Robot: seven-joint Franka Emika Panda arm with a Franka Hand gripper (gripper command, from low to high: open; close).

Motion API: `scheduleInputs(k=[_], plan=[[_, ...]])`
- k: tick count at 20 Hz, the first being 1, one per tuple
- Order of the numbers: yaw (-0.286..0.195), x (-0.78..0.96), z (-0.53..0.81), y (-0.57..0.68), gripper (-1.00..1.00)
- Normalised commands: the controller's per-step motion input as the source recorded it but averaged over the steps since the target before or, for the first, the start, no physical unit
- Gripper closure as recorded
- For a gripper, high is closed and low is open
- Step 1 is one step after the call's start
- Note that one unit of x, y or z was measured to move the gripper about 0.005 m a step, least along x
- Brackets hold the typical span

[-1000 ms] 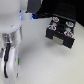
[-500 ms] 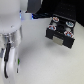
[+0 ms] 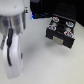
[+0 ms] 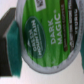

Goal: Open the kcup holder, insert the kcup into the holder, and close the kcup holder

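Filling nearly the whole wrist view, the kcup (image 4: 47, 37) shows its round foil top, green in the middle with a white border and the words "Dark Magic" printed across it. A dark, blocky gripper pad with a teal face (image 4: 11, 44) presses against the pod's rim on one side, so the gripper (image 3: 8, 45) is clamped on the kcup; the opposite pad shows partly at the right edge. Behind the pod only a strip of pale surface shows at one edge.

Upper right in the exterior view sits the kcup holder (image 3: 60, 31), a black box with its drawer pulled out toward the lower part of the frame. Rows of pod slots show in the drawer, several with small colored tops in them, though the picture is too blurred to count them or to tell which slots are free. The drawer's front edge faces the open tabletop.

At the left of that view the white arm (image 3: 14, 37) takes up much of the frame, reaching from the upper left down to the lower left. The kcup itself cannot be made out there. Between the arm and the holder lies a broad band of bare pale table (image 3: 42, 62), running on to the bottom right corner. A dark area lies beyond the table's upper edge.
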Motion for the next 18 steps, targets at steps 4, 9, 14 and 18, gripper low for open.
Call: scheduleInputs(k=[4, 9, 14, 18], plan=[[0.037, 0.06, 0.78, 0.61, 1.0], [0.027, 0.05, 0.7, 0.64, 1.0], [0.029, 0.08, 0.58, 0.63, 1.0], [0.032, 0.04, 0.41, 0.65, 1.0]])
